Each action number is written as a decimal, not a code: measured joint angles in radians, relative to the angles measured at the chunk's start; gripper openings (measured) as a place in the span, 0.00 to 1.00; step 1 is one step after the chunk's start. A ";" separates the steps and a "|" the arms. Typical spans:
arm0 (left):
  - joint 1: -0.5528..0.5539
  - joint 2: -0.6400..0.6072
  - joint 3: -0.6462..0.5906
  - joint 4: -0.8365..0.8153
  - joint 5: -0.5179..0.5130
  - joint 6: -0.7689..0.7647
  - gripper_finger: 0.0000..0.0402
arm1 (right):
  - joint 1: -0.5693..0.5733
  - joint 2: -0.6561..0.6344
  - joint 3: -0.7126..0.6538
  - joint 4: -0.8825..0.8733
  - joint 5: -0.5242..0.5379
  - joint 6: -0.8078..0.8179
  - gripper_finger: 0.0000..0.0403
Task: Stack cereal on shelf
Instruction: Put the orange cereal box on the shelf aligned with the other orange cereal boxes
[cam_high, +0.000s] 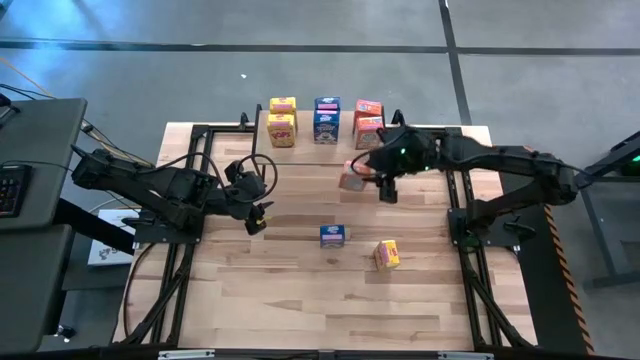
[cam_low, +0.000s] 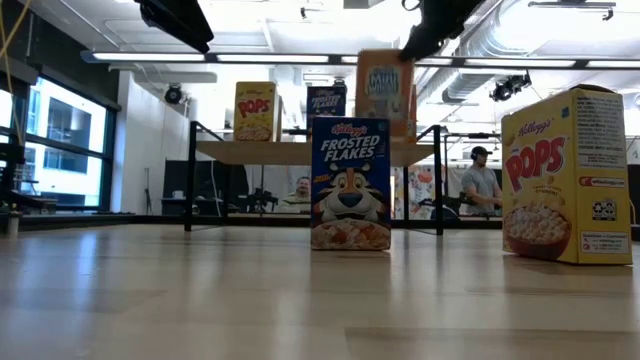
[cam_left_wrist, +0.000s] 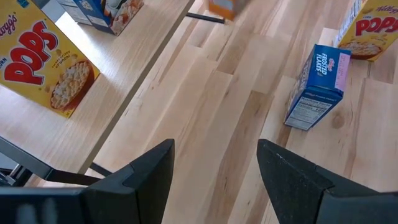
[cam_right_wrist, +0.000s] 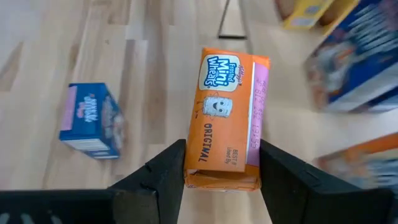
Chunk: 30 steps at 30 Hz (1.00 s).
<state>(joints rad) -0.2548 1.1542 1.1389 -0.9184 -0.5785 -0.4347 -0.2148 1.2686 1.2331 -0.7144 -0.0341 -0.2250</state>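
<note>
My right gripper (cam_right_wrist: 222, 177) is shut on an orange cereal box (cam_right_wrist: 227, 118), held in the air near the shelf (cam_low: 250, 152); the low view shows this orange box (cam_low: 385, 90) higher than the plank. On the shelf stand yellow (cam_high: 282, 130), blue (cam_high: 326, 127) and orange (cam_high: 369, 130) boxes. A blue box (cam_high: 334, 235) and a yellow box (cam_high: 387, 254) stand upright on the tabletop. My left gripper (cam_high: 258, 215) hangs open over the table's left half, with nothing between its fingers (cam_left_wrist: 143, 180). My right gripper pinches the orange box between its two fingers, one on each broad face, near the box's top end. The fingers slant down from the table's right. The box sticks out ahead of the fingers, printed front showing, lifted clear of the table and shelf.
The shelf's black metal legs (cam_low: 190, 175) stand on the far part of the tabletop. Bare wood lies between the shelf and the two loose boxes. People show in the room beyond the table (cam_low: 482, 180).
</note>
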 joint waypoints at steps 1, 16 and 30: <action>0.000 0.000 0.000 0.000 0.000 0.000 0.55 | -0.012 0.000 0.024 -0.019 0.000 -0.024 0.43; 0.000 0.000 0.000 0.000 0.000 0.000 0.55 | -0.230 0.000 0.212 -0.246 -0.191 -0.268 0.43; 0.000 0.000 0.000 0.000 0.000 0.000 0.55 | -0.357 0.021 0.206 -0.268 -0.303 -0.371 0.43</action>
<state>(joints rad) -0.2547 1.1542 1.1389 -0.9183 -0.5789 -0.4347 -0.5713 1.2898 1.4394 -0.9825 -0.3376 -0.5964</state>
